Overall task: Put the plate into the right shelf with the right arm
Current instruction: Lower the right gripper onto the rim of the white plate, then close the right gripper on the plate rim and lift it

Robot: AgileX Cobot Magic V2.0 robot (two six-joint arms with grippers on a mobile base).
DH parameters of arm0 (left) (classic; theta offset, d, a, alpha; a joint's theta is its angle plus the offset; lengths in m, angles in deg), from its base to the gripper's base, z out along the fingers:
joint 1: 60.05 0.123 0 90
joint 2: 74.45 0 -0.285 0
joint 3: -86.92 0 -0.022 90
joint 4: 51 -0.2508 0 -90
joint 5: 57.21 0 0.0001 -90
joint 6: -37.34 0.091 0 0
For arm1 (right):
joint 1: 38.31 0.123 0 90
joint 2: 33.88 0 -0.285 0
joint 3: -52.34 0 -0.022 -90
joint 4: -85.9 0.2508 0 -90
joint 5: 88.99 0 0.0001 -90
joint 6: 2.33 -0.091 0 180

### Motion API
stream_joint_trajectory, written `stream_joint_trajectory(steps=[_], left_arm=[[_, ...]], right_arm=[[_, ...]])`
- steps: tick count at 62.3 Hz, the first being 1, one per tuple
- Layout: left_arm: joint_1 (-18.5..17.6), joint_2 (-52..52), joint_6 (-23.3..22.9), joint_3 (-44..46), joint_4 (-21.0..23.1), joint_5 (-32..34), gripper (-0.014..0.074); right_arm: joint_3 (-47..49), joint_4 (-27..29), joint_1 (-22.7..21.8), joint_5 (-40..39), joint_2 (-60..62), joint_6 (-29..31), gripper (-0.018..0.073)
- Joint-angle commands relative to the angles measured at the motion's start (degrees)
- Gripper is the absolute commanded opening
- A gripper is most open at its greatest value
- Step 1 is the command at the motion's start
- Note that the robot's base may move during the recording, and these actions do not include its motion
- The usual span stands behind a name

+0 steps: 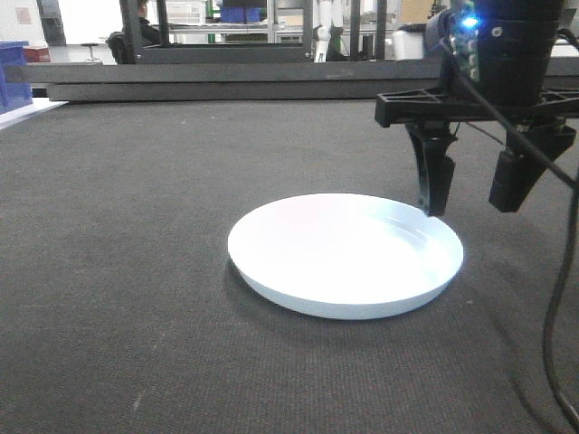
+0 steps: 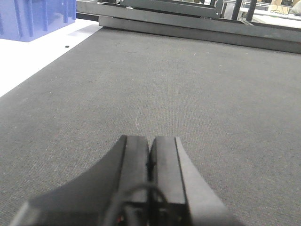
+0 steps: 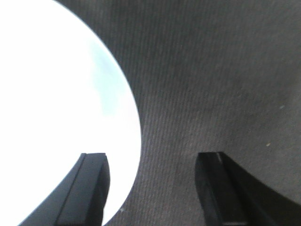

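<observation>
Currently the plate (image 1: 346,256) lies flat on the dark woven mat (image 1: 136,271), white, glossy, plain, with no print on it.

Right gripper (image 1: 470,206): released, with its 2 black fingers spread wide and pointing down at the plate's far right rim. 1 finger (image 1: 434,181) comes down at the rim itself; whether the tip touches cannot be told. The other finger (image 1: 517,181) hangs outside the plate, over bare mat. The right wrist view agrees: the rim curves between the 2 fingers, 1 finger (image 3: 89,188) over white, 1 (image 3: 223,188) over mat. Nothing is grasped.

A blue light (image 1: 469,22) glows on the wrist housing above the plate's right side. A black cable (image 1: 561,298) drops to the right of the plate.

Left gripper (image 2: 150,160): clenched, with the fingers pressed flat together and nothing between them, well above the mat. The plate does not show in that view.

Beyond the plate a long black frame rail (image 1: 226,80) edges the mat. Far left of the plate stands a blue bin (image 1: 14,72). A small wall notice (image 1: 23,15) far behind it is too small to read.
</observation>
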Motion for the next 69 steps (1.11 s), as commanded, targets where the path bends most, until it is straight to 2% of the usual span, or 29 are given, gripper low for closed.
stream_joint_trajectory(steps=[1,7,28,31,45,54,69], left_arm=[[-0.11,0.59,-0.4,-0.59,0.47,5.16,-0.0128],[-0.11,0.59,-0.4,-0.59,0.47,5.16,-0.0128],[-0.11,0.59,-0.4,-0.59,0.47,5.16,-0.0128],[-0.11,0.59,-0.4,-0.59,0.47,5.16,-0.0128],[-0.11,0.59,-0.4,-0.59,0.47,5.16,-0.0128],[-0.11,0.59,-0.4,-0.59,0.47,5.16,-0.0128],[-0.11,0.59,-0.4,-0.59,0.47,5.16,-0.0128]], right_arm=[[2.07,1.84,-0.03,0.87,1.95,-0.25,0.0517],[2.07,4.18,-0.08,-0.33,0.93,-0.25,0.0517],[1.99,5.92,-0.08,-3.6,-2.03,-0.25,0.0506],[1.99,5.86,-0.08,-3.87,-2.17,-0.25,0.0475],[1.99,5.86,-0.08,-4.47,-2.53,-0.25,0.0195],[1.99,5.86,-0.08,-4.47,-2.53,-0.25,0.0044],[2.1,5.8,-0.36,-3.9,2.22,0.5,0.0054]])
